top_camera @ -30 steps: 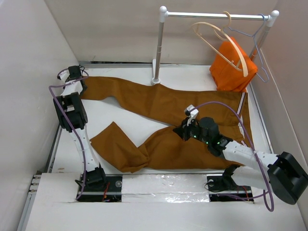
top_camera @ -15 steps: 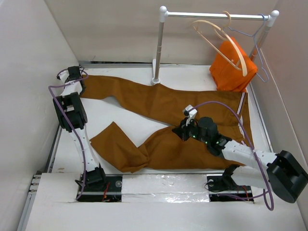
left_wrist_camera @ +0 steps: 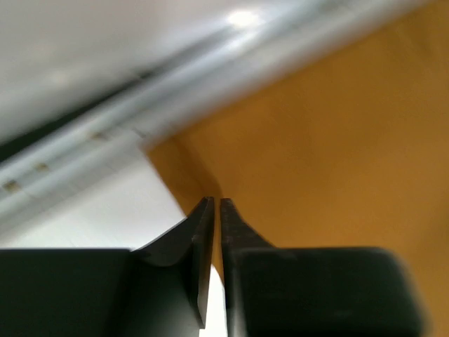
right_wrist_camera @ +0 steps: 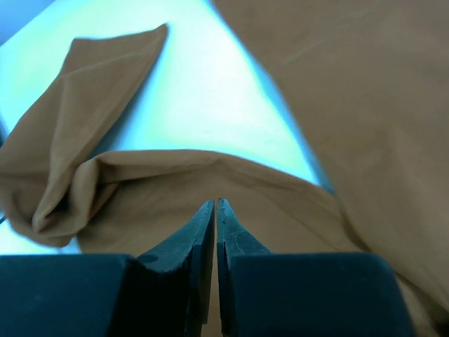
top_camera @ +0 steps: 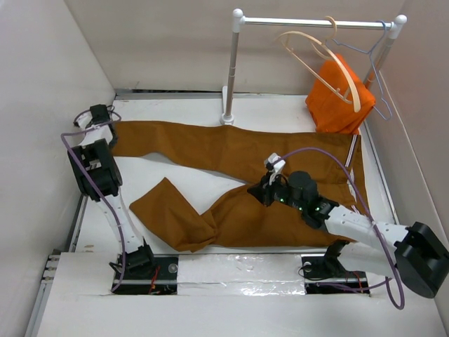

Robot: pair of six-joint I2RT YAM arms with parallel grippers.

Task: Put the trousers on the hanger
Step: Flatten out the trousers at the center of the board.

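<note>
The rust-brown trousers lie spread over the white table, one leg running to the far left and the other folded back near the front. My left gripper is at the far-left hem, nearly shut at the cloth edge; the left wrist view shows the trousers beyond its fingertips. My right gripper rests at the crotch, its jaws together but for a hairline slit above the trousers; no cloth shows between them. The beige wooden hanger hangs on the rack at the back right.
A white rack pole stands at the back with a bar running right. On the bar also hang a grey-blue wire hanger and a bright orange garment. The left wall and a metal rail are close to my left gripper.
My left gripper has nearly shut at the hem and drawn it slightly left and to the front, straightening the far leg. The right gripper has stayed at the crotch.
</note>
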